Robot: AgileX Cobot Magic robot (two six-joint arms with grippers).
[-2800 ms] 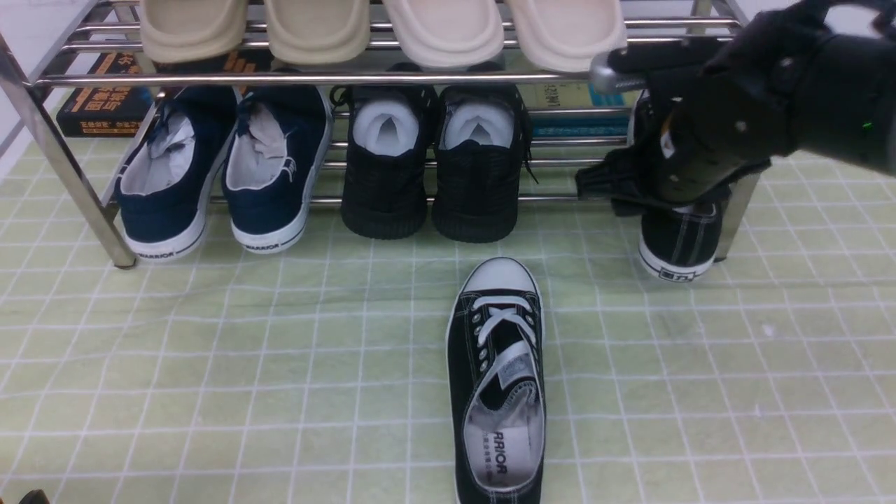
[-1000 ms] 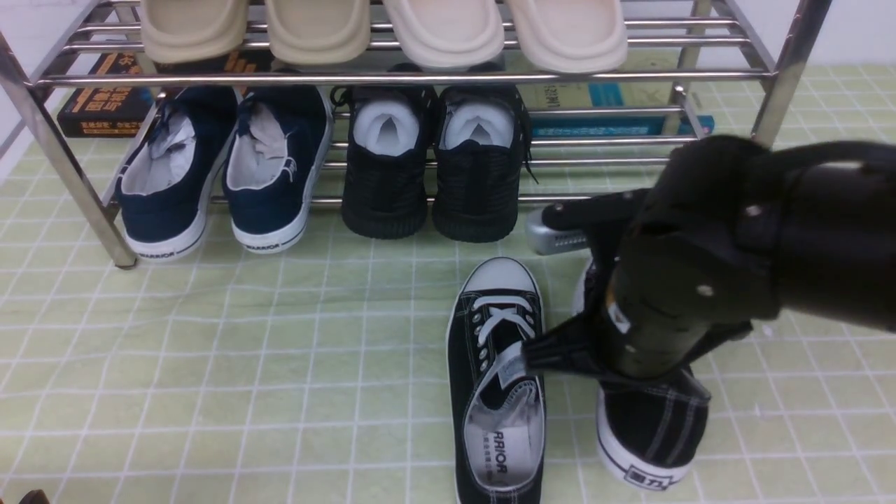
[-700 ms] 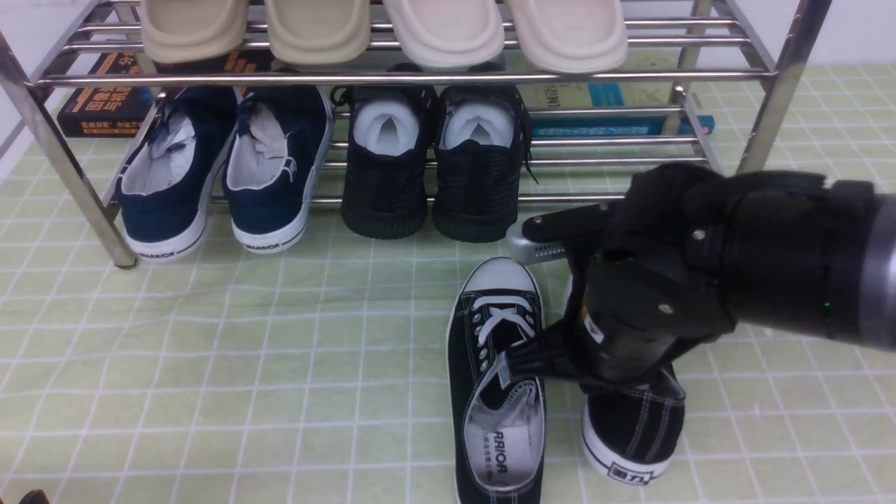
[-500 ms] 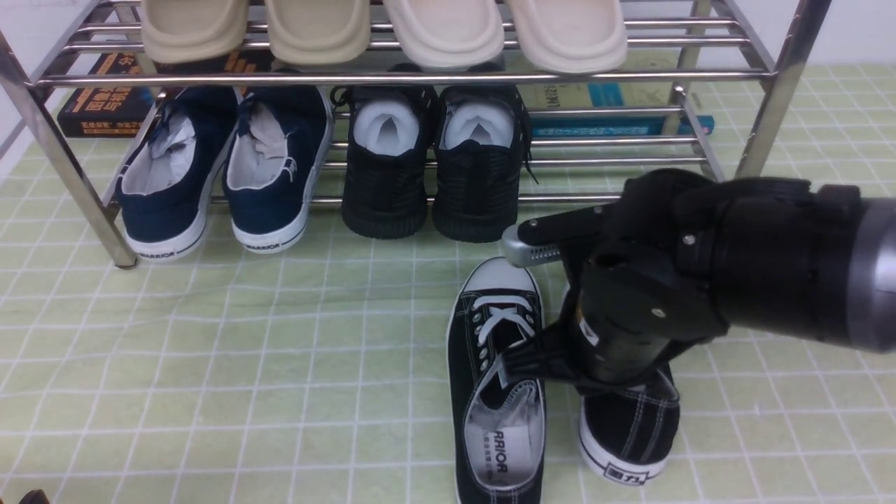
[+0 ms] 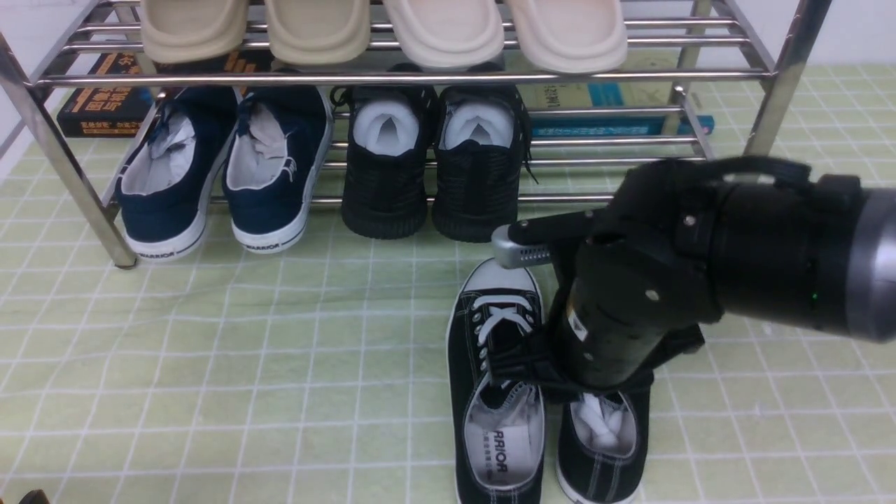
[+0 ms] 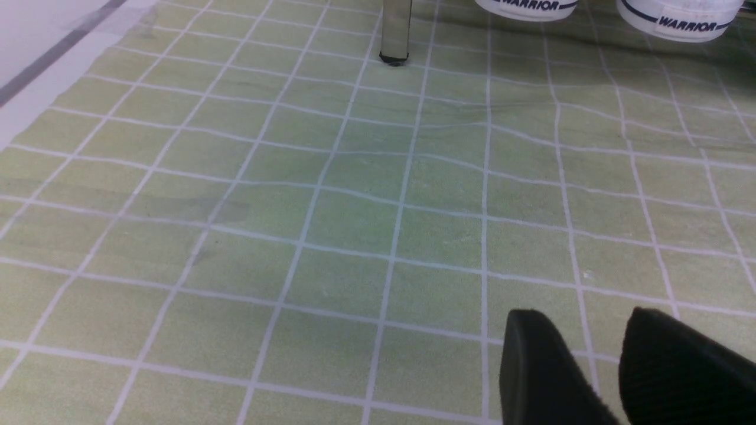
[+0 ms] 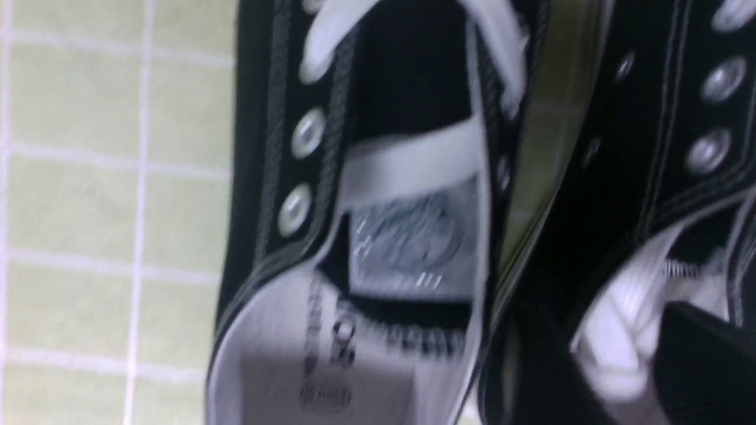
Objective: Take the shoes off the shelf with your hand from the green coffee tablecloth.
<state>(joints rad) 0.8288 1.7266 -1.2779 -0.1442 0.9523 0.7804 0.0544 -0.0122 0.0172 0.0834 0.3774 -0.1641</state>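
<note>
Both black canvas shoes lie side by side on the green coffee tablecloth (image 5: 280,364), in front of the chrome shelf (image 5: 420,77). The left shoe (image 5: 498,392) lies partly hidden by my right gripper, toe toward the shelf. The right shoe (image 5: 603,451) lies flat, its front half hidden under my right gripper (image 5: 581,381). In the right wrist view that gripper (image 7: 608,348) is open: one finger (image 7: 703,366) is inside the shoe's opening, and white lining shows between the jaws. My left gripper (image 6: 585,316) hangs open over bare cloth.
On the shelf's lower tier sit a navy pair (image 5: 210,175) and a black mesh pair (image 5: 434,168). Beige slippers (image 5: 378,28) fill the top tier. Books (image 5: 105,105) lie behind the shelf. A shelf leg (image 6: 394,35) stands ahead of the left gripper.
My right gripper carried the second shoe off the shelf and left, beside the first. The shoe, tilted half a second ago, now lies flat, and the jaws have parted.
</note>
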